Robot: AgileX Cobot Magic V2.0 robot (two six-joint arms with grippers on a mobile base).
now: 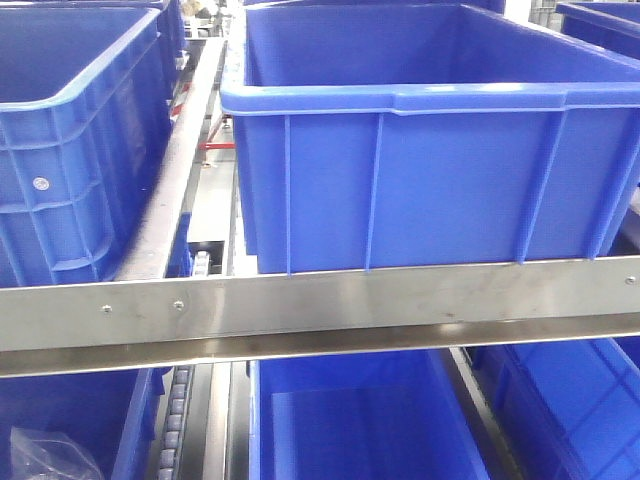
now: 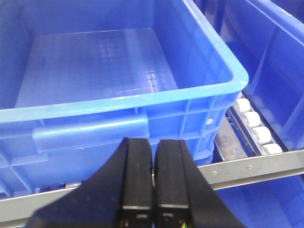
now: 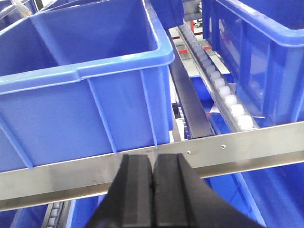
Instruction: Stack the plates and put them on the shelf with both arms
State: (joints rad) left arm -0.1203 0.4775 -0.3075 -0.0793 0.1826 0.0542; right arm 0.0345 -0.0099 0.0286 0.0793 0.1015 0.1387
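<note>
While no pale plates show anywhere, both claws, left (image 2: 152, 190) and right (image 3: 153, 194), sit pressed closed and empty, facing deep blue plastic crates (image 2: 118, 99) just ahead, likely awaiting approach.

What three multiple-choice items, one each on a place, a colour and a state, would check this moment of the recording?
1. What does the left gripper face?
A. an open blue crate
B. a stack of plates
C. a bare wall

2. What colour are the crates?
A. green
B. red
C. blue

3. How do the right gripper's jaws stand?
A. wide open
B. shut with nothing between them
C. shut on a plate

Answers:
1 A: the left wrist view looks into a blue crate above the metal rail.
2 C: every crate on the rack is blue.
3 B: the black fingers meet with nothing between them; no plates show in any view.
</note>
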